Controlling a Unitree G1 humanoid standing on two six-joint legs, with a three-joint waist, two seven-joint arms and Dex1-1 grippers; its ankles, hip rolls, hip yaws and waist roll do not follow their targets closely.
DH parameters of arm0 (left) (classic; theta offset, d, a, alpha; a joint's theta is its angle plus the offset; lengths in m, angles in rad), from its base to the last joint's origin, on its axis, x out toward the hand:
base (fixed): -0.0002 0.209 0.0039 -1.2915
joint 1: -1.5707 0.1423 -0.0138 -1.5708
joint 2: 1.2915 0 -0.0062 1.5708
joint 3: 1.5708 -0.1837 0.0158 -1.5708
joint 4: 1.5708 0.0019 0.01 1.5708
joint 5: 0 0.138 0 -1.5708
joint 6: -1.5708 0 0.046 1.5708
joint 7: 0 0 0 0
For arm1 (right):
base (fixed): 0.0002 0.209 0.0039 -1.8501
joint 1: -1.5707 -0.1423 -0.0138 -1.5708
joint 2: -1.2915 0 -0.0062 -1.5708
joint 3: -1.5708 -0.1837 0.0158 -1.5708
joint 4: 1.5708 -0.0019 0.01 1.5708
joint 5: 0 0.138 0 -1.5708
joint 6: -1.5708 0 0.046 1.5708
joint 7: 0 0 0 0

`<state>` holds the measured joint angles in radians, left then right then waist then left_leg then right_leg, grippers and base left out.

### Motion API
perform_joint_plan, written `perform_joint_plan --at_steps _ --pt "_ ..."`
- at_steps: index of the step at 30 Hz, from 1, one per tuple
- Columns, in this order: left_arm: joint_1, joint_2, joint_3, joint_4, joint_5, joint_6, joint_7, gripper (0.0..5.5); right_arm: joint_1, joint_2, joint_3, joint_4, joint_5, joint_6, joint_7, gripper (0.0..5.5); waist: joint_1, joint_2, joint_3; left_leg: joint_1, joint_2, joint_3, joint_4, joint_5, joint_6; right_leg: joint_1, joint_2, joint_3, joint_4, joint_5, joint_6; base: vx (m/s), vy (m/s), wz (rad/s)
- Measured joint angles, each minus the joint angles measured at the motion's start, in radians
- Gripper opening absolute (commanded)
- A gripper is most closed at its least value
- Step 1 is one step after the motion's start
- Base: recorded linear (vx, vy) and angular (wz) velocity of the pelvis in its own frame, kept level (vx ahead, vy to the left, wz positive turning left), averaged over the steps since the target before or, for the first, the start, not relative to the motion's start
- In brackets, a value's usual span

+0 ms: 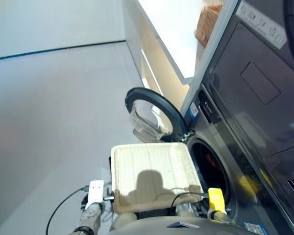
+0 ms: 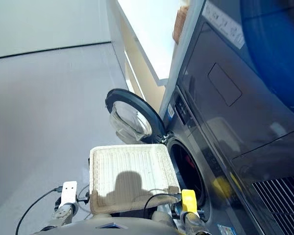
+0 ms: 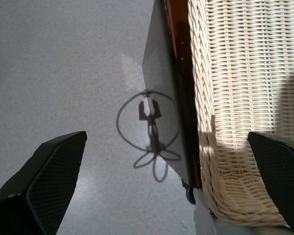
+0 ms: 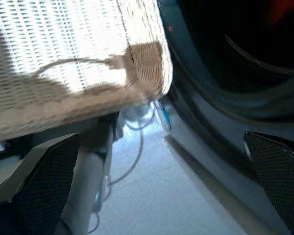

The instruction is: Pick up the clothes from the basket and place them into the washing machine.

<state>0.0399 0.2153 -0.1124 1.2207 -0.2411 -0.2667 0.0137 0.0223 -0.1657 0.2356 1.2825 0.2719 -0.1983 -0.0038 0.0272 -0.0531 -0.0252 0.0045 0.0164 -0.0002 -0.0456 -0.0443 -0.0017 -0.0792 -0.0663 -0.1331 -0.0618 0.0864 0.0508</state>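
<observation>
The basket (image 1: 154,171) is sitting just beside the washing machine (image 1: 220,147) mouth, long axis running away from the robot, while both wrist views are showing the left gripper (image 3: 166,186) and right gripper (image 4: 161,186) fingers spread wide, holding nothing, and the eye views and the right wrist view are catching something red in the drum.

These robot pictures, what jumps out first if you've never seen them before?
The big cream-white basket sits right in the middle, just in front of the robot, and no clothes show in it. Beside it on the robot's right, the washing machine gapes with its dark round mouth, something red glowing inside, and its round door swung wide open beyond the basket. Both the left gripper and right gripper hang low with jaws open and empty.
</observation>
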Motion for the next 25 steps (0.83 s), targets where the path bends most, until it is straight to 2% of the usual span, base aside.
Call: perform_joint_plan --at_steps 2,12,16,25 --pt "0.01 -0.003 -0.002 0.0 0.019 0.012 -0.006 5.5 0.0 0.0 0.0 0.003 -0.022 0.005 -0.001 5.5 0.0 0.001 -0.001 0.021 -0.001 0.0 -0.006 0.0 0.0 0.023 0.0 -0.001 -0.008 0.001 0.001 0.0 0.0 0.0" --pt "0.031 -0.008 -0.003 0.007 0.061 0.017 -0.03 5.5 0.004 0.0 -0.007 0.012 -0.04 0.02 -0.006 5.5 0.001 0.016 -0.015 0.074 0.001 0.002 -0.021 -0.001 0.0 0.073 0.001 0.002 -0.009 -0.004 0.007 0.0 0.0 0.0" --pt "0.031 -0.008 -0.003 0.017 0.082 0.034 -0.03 5.5 0.001 -0.001 -0.011 0.011 -0.04 0.021 -0.006 5.5 0.0 0.02 -0.017 0.081 0.002 0.001 -0.021 0.0 0.001 0.08 0.001 0.001 -0.01 -0.005 0.008 0.0 0.0 0.0" --pt "0.033 -0.008 -0.003 0.026 0.085 0.036 -0.029 5.5 0.004 0.0 -0.037 0.02 -0.037 0.037 -0.006 5.5 0.0 0.03 -0.029 0.096 0.001 0.001 -0.024 0.002 0.003 0.091 0.001 0.001 -0.01 -0.003 0.004 0.0 0.0 0.0"
